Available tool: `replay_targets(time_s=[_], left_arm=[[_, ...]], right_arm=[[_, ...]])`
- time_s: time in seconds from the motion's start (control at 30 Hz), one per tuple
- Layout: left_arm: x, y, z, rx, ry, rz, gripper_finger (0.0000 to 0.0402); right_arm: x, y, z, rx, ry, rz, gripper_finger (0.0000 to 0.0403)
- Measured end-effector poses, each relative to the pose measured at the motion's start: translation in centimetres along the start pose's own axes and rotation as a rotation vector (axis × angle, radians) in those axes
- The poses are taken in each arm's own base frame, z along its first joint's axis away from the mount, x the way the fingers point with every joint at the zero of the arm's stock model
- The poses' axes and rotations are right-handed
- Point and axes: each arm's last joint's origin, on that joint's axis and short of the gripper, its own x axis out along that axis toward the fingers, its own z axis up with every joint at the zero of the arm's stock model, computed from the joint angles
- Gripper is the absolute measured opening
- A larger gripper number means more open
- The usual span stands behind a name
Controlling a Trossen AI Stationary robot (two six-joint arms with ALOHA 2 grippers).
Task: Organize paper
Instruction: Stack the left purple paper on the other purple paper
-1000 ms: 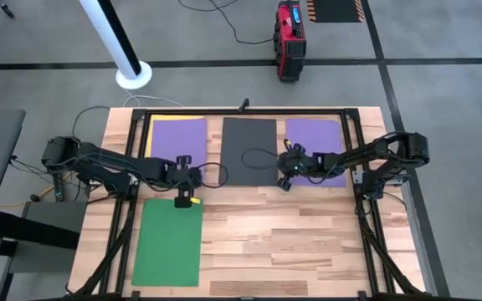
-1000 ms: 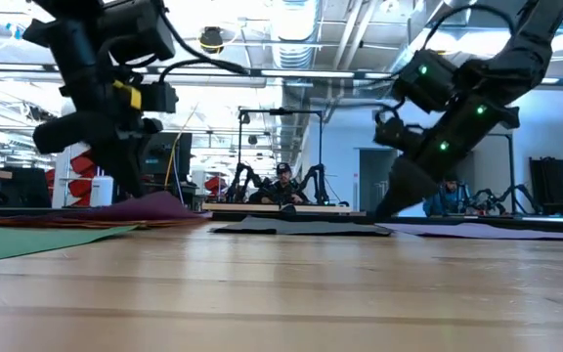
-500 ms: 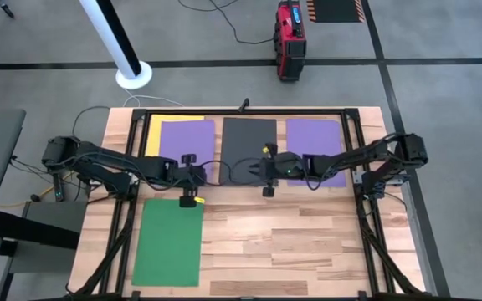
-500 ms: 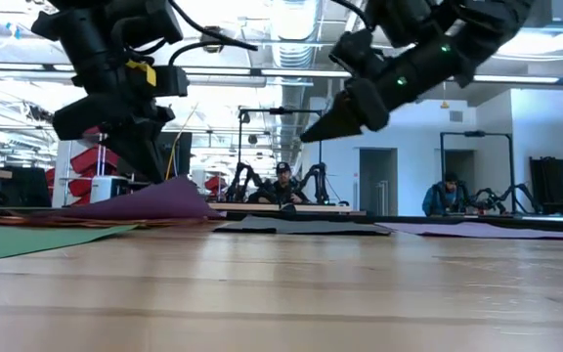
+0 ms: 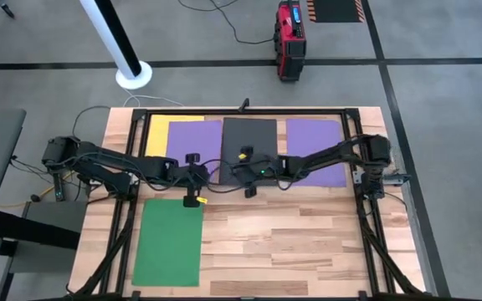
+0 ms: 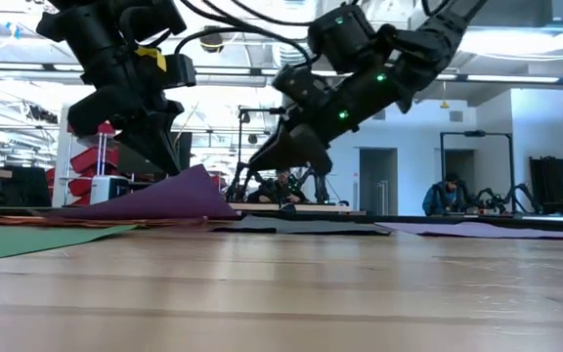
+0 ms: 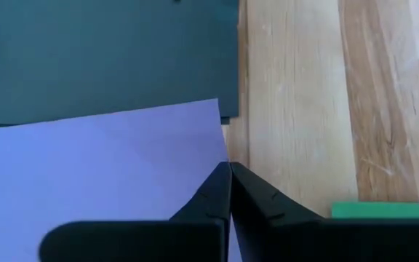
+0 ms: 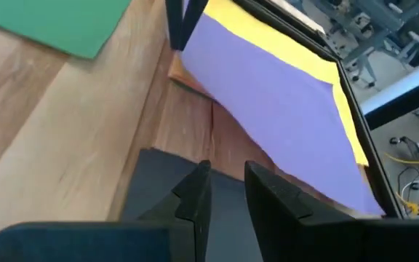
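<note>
Change: right gripper (image 5: 239, 173) has swung left across the dark grey paper sheet (image 5: 250, 134).
High view: left gripper (image 5: 197, 176) pinches the thin purple paper sheet (image 5: 192, 136), far-left, overlapping the grey.
Low view: corner lifted.
Right wrist: fingers narrowly parted, empty.
Advice: drag slowly, keep it low.

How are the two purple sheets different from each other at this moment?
The left purple sheet is pinched at a corner by the left claw and lifted, overlapping the yellow sheet. The right purple sheet lies flat, ungripped. Both look the same colour and size.
</note>
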Motion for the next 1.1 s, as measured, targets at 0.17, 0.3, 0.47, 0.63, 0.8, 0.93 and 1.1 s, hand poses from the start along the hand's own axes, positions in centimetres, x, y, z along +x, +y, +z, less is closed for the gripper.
replay_targets(time_s=[0.17, 0.3, 0.47, 0.63, 0.8, 0.93, 1.1], left_arm=[[0.0, 0.0, 0.4, -0.002, -0.038, -0.004, 0.0], [0.0, 0.0, 0.6, 0.004, -0.061, -0.019, 0.0], [0.0, 0.0, 0.6, 0.005, -0.058, -0.02, 0.0], [0.0, 0.0, 0.6, 0.008, -0.064, -0.019, 0.0], [0.0, 0.0, 0.8, 0.007, -0.087, -0.016, 0.0], [0.0, 0.0, 0.8, 0.005, -0.087, -0.016, 0.0], [0.0, 0.1, 0.8, -0.003, -0.087, 0.0, 0.0]], right_arm=[[2.3, 0.1, 0.5, -0.041, -0.009, 0.006, 0.0083], [3.6, 0.2, 0.7, -0.062, -0.019, 0.012, 0.0083], [4.3, 0.2, 0.9, -0.073, -0.016, 0.014, 0.0083], [4.3, 0.0, 1.1, -0.069, -0.027, 0.004, 0.0083], [4.5, 0.1, 0.8, -0.062, -0.039, 0.034, 0.0081], [4.7, 0.3, 0.6, -0.075, -0.034, 0.059, 0.0056], [4.7, 0.1, 0.8, -0.073, -0.04, 0.03, 0.0005]])
